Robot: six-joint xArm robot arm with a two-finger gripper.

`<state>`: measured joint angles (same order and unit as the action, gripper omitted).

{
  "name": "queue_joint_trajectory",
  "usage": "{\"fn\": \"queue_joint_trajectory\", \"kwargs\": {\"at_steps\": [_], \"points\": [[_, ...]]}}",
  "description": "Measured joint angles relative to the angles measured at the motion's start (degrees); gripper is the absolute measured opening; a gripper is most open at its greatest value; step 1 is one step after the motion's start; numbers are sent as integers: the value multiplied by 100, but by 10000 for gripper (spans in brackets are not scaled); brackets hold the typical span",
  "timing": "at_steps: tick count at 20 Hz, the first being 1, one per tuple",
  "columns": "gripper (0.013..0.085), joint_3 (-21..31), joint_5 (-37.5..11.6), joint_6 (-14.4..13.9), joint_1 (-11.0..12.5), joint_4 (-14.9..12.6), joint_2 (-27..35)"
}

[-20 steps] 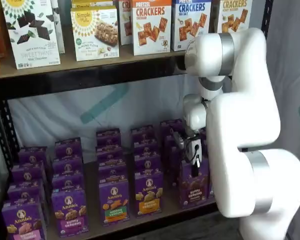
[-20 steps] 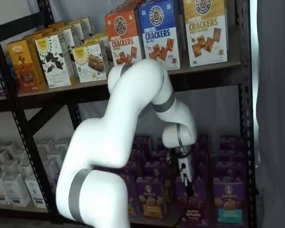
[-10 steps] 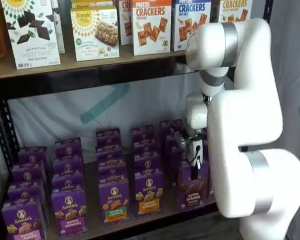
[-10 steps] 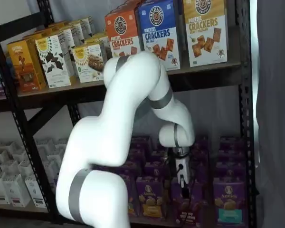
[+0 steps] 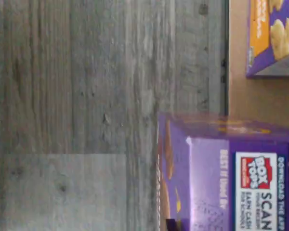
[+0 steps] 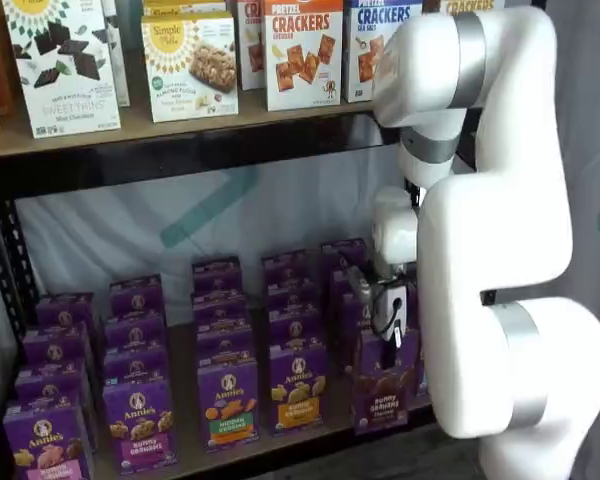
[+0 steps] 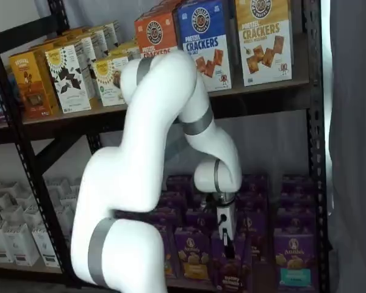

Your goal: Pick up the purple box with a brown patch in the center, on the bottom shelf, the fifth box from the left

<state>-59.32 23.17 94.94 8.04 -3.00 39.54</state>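
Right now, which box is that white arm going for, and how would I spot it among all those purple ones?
Look at the bottom shelf of the black rack, under the cracker cartons. At the front, right below the gripper, stands the purple box, pulled forward out of its row. Its band is dark brown and reads "Bunny Grahams", while its front-row neighbour has an orange-yellow band.

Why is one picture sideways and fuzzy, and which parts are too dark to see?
The wrist view is turned on its side and soft: the purple box fills one corner, its small print blurred beside the grey floor. In a shelf view the gripper sits in shade under the upper shelf, its fingers hard to make out. In a shelf view the bottom shelf is dim, so box lettering smears.
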Motion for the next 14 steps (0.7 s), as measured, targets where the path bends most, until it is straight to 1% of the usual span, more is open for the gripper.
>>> {"fn": "queue_joint_trajectory", "kwargs": {"at_steps": [3, 5, 8, 12, 14], "points": [[290, 487, -104, 26, 0, 31, -378], [290, 800, -207, -10, -1, -4, -621], [290, 1231, -333, -21, -45, 28, -974], [290, 1741, -443, -20, -174, 160, -1416], [290, 2070, -534, -61, -306, 253, -1715]]}}
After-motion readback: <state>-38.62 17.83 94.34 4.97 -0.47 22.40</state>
